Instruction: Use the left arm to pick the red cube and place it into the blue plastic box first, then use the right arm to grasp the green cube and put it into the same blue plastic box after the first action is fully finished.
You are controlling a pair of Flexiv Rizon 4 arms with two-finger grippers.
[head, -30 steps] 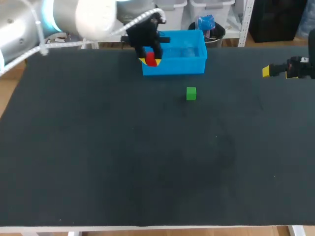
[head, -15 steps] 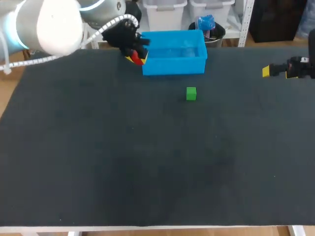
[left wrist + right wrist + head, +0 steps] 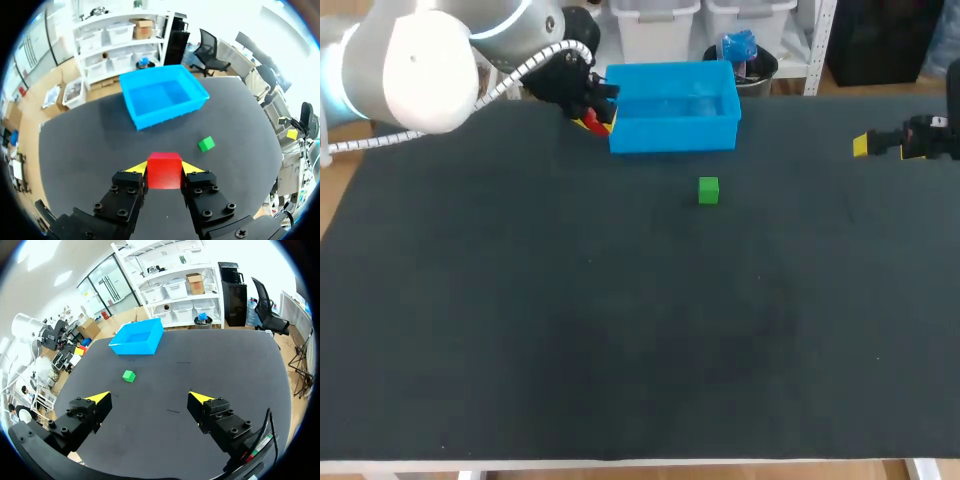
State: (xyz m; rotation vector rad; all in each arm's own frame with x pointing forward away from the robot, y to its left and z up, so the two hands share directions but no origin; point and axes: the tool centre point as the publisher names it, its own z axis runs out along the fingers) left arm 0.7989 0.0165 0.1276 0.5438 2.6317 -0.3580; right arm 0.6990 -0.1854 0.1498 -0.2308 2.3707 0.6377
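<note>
My left gripper (image 3: 164, 169) is shut on the red cube (image 3: 164, 170), held between its yellow tips. In the head view that gripper (image 3: 590, 118) hangs just left of the blue plastic box (image 3: 672, 106), with the red cube (image 3: 599, 122) peeking out under it. From the left wrist, the blue box (image 3: 163, 96) lies ahead of the fingers and looks empty. The green cube (image 3: 709, 190) rests on the black table in front of the box; it also shows as the green cube (image 3: 206, 144) and the green cube (image 3: 129, 375). My right gripper (image 3: 150, 400) is open at the table's right edge, the right gripper (image 3: 868, 145) holding nothing.
The black table (image 3: 620, 330) stretches wide and bare in front of the green cube. The box (image 3: 138, 337) stands at the far edge of the table, far ahead of my right gripper.
My left gripper, still holding the red cube, has moved leftward from the box's front left corner to a spot left of the box. The right arm and green cube stayed put.
</note>
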